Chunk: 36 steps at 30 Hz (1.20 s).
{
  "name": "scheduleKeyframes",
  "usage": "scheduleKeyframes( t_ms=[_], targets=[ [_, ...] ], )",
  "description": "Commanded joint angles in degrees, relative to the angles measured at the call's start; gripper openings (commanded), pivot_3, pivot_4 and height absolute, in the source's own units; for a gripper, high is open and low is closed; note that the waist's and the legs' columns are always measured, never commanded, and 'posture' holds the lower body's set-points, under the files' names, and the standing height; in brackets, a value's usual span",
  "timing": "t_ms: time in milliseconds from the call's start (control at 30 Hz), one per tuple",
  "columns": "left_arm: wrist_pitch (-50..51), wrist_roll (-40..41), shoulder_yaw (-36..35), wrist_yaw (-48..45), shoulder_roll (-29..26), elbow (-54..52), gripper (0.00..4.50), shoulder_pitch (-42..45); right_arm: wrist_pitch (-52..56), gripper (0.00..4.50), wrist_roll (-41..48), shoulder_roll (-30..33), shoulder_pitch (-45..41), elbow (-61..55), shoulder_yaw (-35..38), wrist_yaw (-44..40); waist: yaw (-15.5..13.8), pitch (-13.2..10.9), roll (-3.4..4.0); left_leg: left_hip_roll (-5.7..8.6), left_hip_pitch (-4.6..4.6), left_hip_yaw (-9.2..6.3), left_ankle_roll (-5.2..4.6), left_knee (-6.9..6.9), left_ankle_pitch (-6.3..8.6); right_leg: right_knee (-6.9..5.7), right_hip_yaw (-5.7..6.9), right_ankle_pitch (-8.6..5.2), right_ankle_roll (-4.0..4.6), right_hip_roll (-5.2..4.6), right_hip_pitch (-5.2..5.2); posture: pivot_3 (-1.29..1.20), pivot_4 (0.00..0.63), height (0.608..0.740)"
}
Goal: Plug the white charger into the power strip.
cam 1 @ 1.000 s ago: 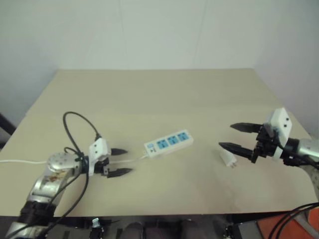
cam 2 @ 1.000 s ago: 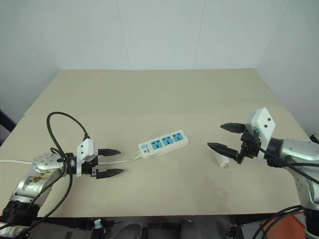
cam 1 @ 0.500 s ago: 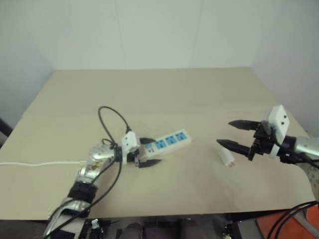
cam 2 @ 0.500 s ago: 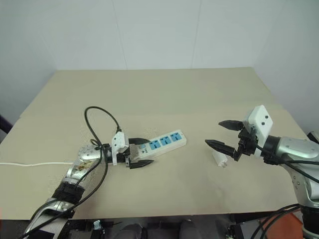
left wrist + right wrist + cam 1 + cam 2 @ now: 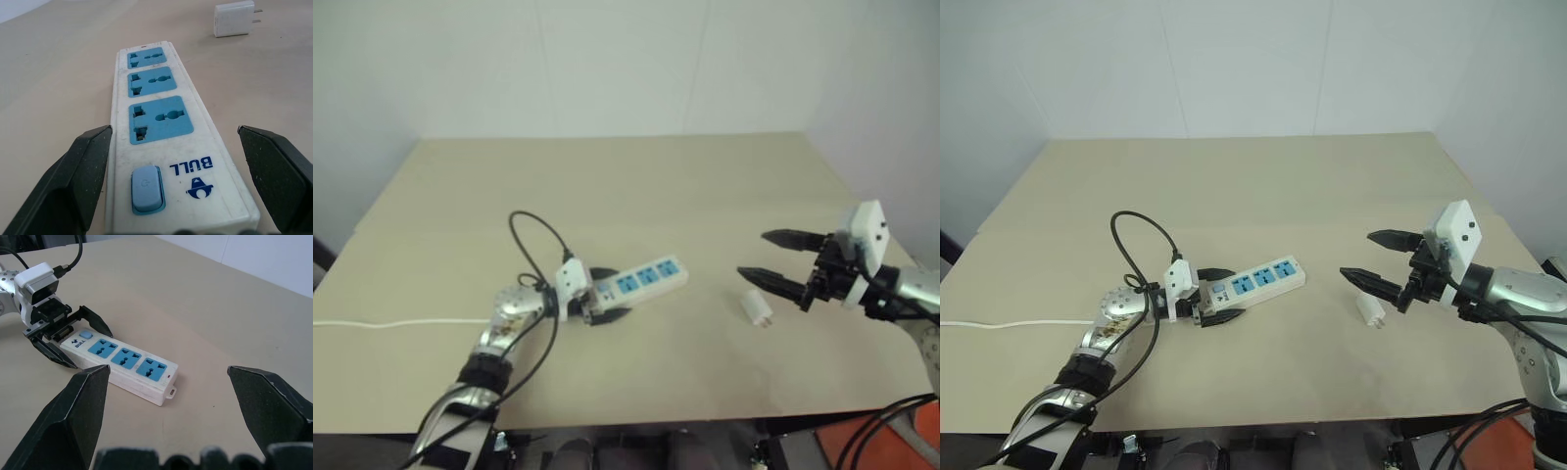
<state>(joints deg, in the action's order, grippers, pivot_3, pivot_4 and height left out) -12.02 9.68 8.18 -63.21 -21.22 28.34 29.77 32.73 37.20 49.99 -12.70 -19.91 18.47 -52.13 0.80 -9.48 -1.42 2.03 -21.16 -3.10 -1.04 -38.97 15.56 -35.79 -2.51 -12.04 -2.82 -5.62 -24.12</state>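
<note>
The power strip [image 5: 644, 275] lies slantwise mid-table, its three blue sockets facing up. Its switch end [image 5: 145, 188] sits between the fingers of my left gripper [image 5: 610, 294], which is open and straddles that end; I cannot tell whether the fingers touch it. The white charger [image 5: 759, 308] lies on its side on the table, right of the strip, its prongs [image 5: 257, 14] pointing away from the strip. My right gripper [image 5: 754, 255] hovers open and empty just above and right of the charger, pointing left toward the strip [image 5: 126, 363].
The strip's thin white cord [image 5: 391, 321] runs left off the tan table [image 5: 607, 176]. A black cable [image 5: 533, 235] loops up from the left wrist. The table's right edge [image 5: 871, 211] is close behind the right gripper.
My left gripper has swung right and forward, from well short of the strip to straddling its switch end. The right gripper and charger have stayed about where they were.
</note>
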Motion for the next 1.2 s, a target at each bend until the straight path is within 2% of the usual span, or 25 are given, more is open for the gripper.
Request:
scheduleKeyframes(
  t_ms=[33, 233, 700, 800, 867, 1033, 1200],
  targets=[
    [1.09, 0.06, 0.12, -0.24, -0.48, -0.67, 4.46, -2.62, 0.1, 4.5, 1.22, 0.07, -0.92, -1.67, 0.98, 0.4, 0.0, 0.0, 0.0, 0.0, 0.0, -0.01, 0.0, 0.0, 0.0, 0.0, -0.01, 0.0, 0.0, 0.0, 0.0, 0.0, 0.15, 0.74],
    [3.38, 1.56, -0.74, 0.84, 0.0, -2.32, 4.46, -4.34, 0.14, 4.5, 1.31, -0.24, -0.96, -1.87, 0.42, 0.52, -0.04, 0.01, 0.0, 0.0, 0.0, -0.04, 0.0, 0.0, 0.0, 0.0, -0.01, 0.0, 0.0, 0.0, 0.0, 0.0, 0.15, 0.74],
    [1.78, -0.7, 0.97, -0.16, 2.34, 5.79, 4.46, -1.81, 0.74, 4.5, 2.14, -0.43, -1.19, -2.74, 0.22, 0.98, -0.78, 0.16, 0.14, 0.04, 0.1, 0.06, 0.0, -0.01, 0.0, -0.01, 0.02, 0.0, -0.01, -0.02, 0.17, 0.0, 0.15, 0.74],
    [-0.92, -1.33, 1.73, -1.44, 3.06, 8.85, 3.84, -0.97, 1.06, 4.5, 2.44, -0.33, -1.64, -2.95, 0.15, 1.11, -0.91, 0.23, 0.23, 0.04, 0.16, 0.07, 0.0, -0.03, 0.0, -0.02, 0.04, 0.01, -0.01, -0.02, 0.26, 0.0, 0.15, 0.74],
    [-1.76, -1.31, 1.92, -2.46, 3.41, 10.04, 3.27, -0.6, 1.1, 4.5, 2.55, -0.12, -1.83, -2.93, 0.09, 1.01, -1.03, 0.25, 0.28, 0.05, 0.25, 0.07, 0.0, -0.03, 0.0, -0.01, 0.05, 0.01, -0.01, -0.02, 0.37, 0.0, 0.15, 0.74],
    [-2.55, -0.22, 3.04, -8.06, 2.7, 7.29, 3.29, -1.45, 1.1, 4.5, 2.51, 0.62, -2.67, -2.06, -0.16, 0.53, -1.01, 0.25, 0.28, 0.03, 0.66, 0.05, -0.07, 0.02, 0.04, 0.21, 0.11, -0.05, -0.09, -0.02, 0.92, 0.0, 0.15, 0.74],
    [1.74, 4.17, 2.69, -15.79, -1.23, -1.77, 3.29, -3.95, 1.33, 4.5, 2.02, 1.98, -4.08, -0.26, -0.61, -1.43, -0.6, 0.26, 0.29, 0.0, 0.63, -0.05, -0.22, 0.09, 0.15, 0.47, 0.1, -0.06, -0.11, -0.01, 0.91, 0.0, 0.15, 0.74]
  ],
)
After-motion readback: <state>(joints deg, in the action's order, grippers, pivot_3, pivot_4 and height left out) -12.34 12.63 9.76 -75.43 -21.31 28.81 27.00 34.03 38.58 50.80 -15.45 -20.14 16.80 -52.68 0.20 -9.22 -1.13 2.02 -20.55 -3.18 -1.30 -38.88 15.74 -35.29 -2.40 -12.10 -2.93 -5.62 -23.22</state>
